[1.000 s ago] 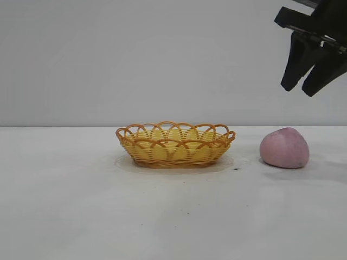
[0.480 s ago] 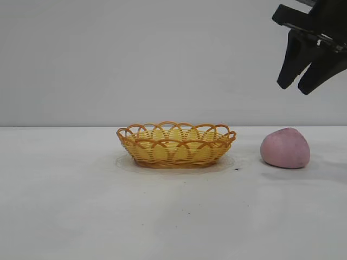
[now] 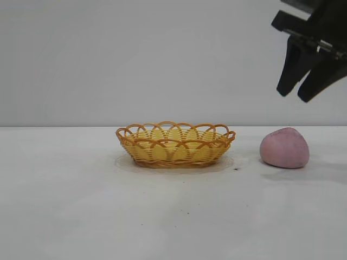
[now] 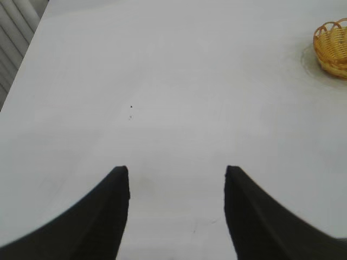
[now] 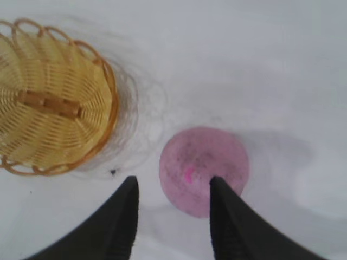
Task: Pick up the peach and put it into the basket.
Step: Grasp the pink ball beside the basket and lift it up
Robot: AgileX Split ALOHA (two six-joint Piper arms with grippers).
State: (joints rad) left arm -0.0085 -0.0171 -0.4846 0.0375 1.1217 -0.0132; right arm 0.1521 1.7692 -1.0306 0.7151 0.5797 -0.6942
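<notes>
The pale pink peach (image 3: 284, 148) rests on the white table to the right of the basket (image 3: 174, 144), a shallow yellow-tan wicker oval with an orange looped rim. My right gripper (image 3: 294, 96) hangs open in the air well above the peach, touching nothing. In the right wrist view the peach (image 5: 204, 168) lies below the right gripper (image 5: 172, 181), partly behind one finger, with the basket (image 5: 51, 103) empty beside it. My left gripper (image 4: 176, 171) stands open over bare table, and the basket's rim (image 4: 332, 46) shows far off at that view's edge.
The white table (image 3: 81, 206) stretches wide on all sides of the basket and the peach. A small dark speck (image 3: 236, 169) lies between the two. A plain grey wall stands behind.
The right gripper has shifted slightly left and a touch down above the peach. The peach and basket have not moved.
</notes>
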